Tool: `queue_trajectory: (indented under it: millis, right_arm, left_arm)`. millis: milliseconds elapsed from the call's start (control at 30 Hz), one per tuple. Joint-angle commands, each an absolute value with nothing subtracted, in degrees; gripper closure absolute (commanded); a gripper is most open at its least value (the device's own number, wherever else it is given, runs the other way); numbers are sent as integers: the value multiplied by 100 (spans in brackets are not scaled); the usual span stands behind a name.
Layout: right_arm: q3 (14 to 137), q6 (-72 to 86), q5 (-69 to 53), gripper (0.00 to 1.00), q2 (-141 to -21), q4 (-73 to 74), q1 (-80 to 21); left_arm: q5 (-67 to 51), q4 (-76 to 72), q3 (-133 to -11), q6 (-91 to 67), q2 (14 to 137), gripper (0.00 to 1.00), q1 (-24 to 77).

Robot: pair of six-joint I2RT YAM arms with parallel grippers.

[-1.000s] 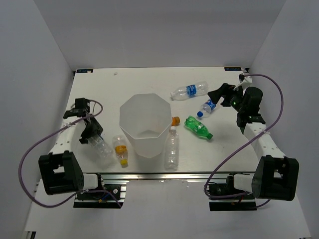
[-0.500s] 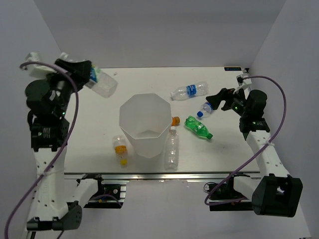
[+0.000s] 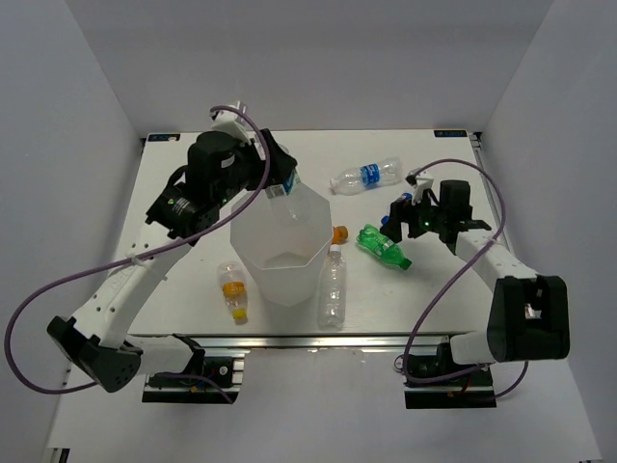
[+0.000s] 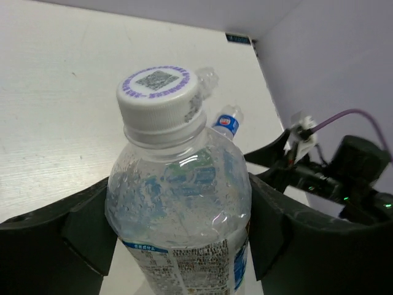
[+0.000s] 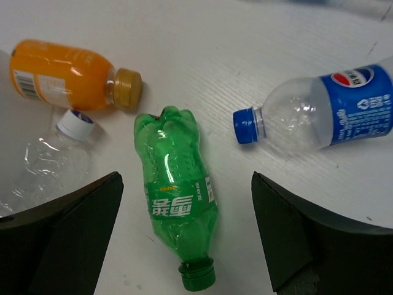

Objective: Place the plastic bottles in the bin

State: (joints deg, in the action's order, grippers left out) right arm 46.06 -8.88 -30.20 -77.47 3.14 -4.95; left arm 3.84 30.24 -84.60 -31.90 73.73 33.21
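My left gripper (image 3: 277,172) is letting go of a clear bottle (image 3: 281,190) with a white cap and a blue label above the far left rim of the white bin (image 3: 275,275). In the left wrist view the bottle (image 4: 178,203) fills the gap between the fingers. My right gripper (image 3: 398,224) is open just above the green bottle (image 3: 383,245), which lies on the table between the fingers (image 5: 67,233) in the right wrist view (image 5: 178,196). A blue-capped bottle (image 5: 325,120) lies beside it.
An orange bottle (image 3: 338,233) lies behind the bin, also in the right wrist view (image 5: 67,77). A clear bottle (image 3: 333,286) lies right of the bin. An orange-capped bottle (image 3: 233,291) lies at its left. A blue-labelled bottle (image 3: 366,177) lies farther back.
My left arm lifted the clear bottle from the table's left side and swung it up and right, over the bin. My right gripper moved left from the blue-capped bottle to over the green one.
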Motion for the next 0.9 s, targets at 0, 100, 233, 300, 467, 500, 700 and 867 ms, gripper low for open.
queue_trajectory:
  millis: [0, 100, 233, 300, 467, 500, 700, 867]
  right_arm:
    - [4676, -1257, -2691, 11, -8119, 290, -807]
    - [4676, -1335, -2287, 11, -8462, 299, -1089]
    - [4676, -1345, -1627, 11, -8911, 255, -1669]
    - [4693, -1319, -1074, 11, -9236, 246, -1827]
    - [5062, -1292, -816, 43, -9353, 465, -1890]
    - [5089, -1275, -861, 49, -9204, 475, -1898]
    - [5842, -888, -817, 70, -7157, 449, -1907]
    - [7055, -283, -2361, 72, -6434, 290, -1968]
  left_arm:
    - [721, 2892, -8481, -2989, 6829, 14, 3305]
    - [685, 3083, -8753, -2901, 6881, 2, 3305]
    - [1376, 3506, -9298, -2760, 7074, 2, 3305]
    - [1938, 3646, -9474, -2760, 7110, 2, 3305]
    - [3690, 4192, -9239, -3224, 7023, 2, 2999]
    - [3613, 4279, -8881, -3330, 6953, 2, 2492]
    - [1908, 4165, -6772, -4165, 6495, 2, 862]
    - [1652, 4385, -5670, -4306, 6276, 2, 844]
